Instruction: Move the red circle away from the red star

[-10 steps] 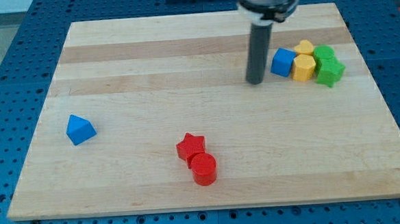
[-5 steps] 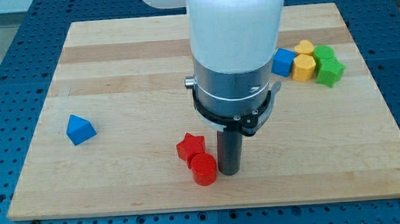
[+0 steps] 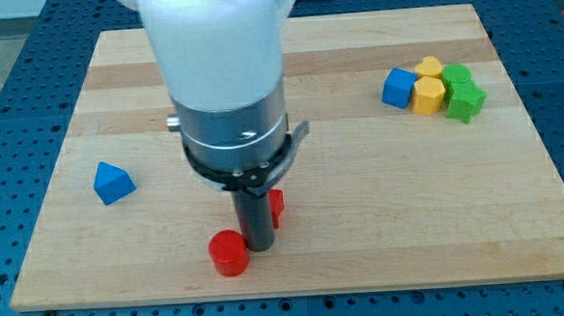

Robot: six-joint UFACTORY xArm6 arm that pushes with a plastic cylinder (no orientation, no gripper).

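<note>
The red circle (image 3: 229, 254) lies near the view's bottom edge of the wooden board (image 3: 380, 192), left of my tip (image 3: 258, 246) and touching or almost touching it. The red star (image 3: 276, 205) is mostly hidden behind the rod; only a sliver shows at the rod's right, above and right of the circle. My tip stands between the two red blocks.
A blue triangular block (image 3: 112, 182) sits at the view's left. At the view's top right is a cluster: a blue cube (image 3: 398, 87), two yellow blocks (image 3: 428, 94) and two green blocks (image 3: 465, 99). The arm's big body covers the board's middle.
The rod swept from the top right down to the red blocks, then moved left, pushing the red circle down-left away from the star.
</note>
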